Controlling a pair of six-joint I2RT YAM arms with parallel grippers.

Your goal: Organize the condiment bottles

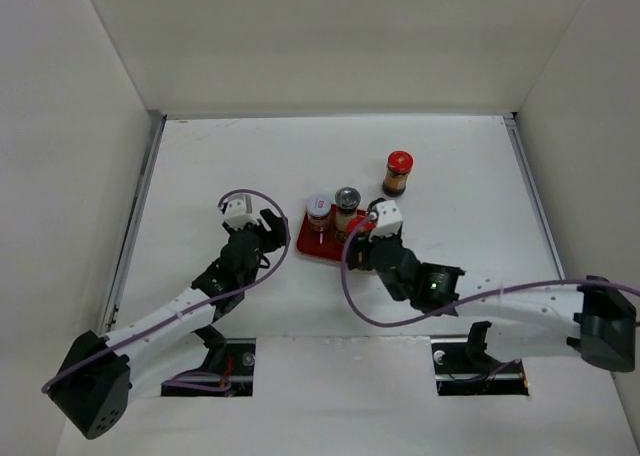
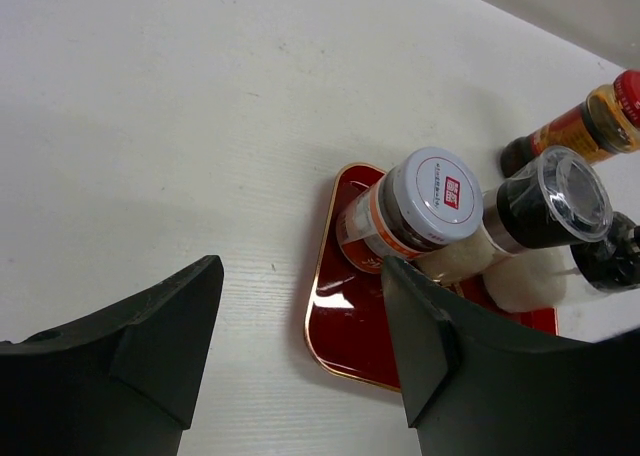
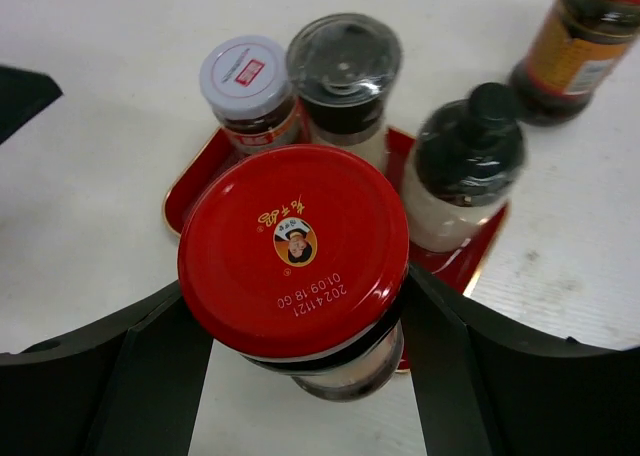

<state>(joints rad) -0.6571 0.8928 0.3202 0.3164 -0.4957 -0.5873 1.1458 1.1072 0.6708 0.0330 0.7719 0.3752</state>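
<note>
My right gripper (image 3: 295, 288) is shut on a red-capped jar (image 3: 295, 246) and holds it over the near edge of the red tray (image 3: 190, 191); in the top view this gripper (image 1: 366, 226) is at the tray's right side. On the tray stand a grey-capped bottle (image 3: 246, 78), a clear-capped dark bottle (image 3: 344, 64) and a pale bottle with a black cap (image 3: 466, 162). An amber bottle with a red cap (image 1: 398, 168) stands on the table beyond the tray. My left gripper (image 2: 300, 281) is open and empty, just left of the tray (image 2: 350, 326).
White walls enclose the table (image 1: 200, 176) on three sides. The left arm (image 1: 170, 311) and right arm (image 1: 520, 301) lie along the near part. Purple cables loop beside both wrists.
</note>
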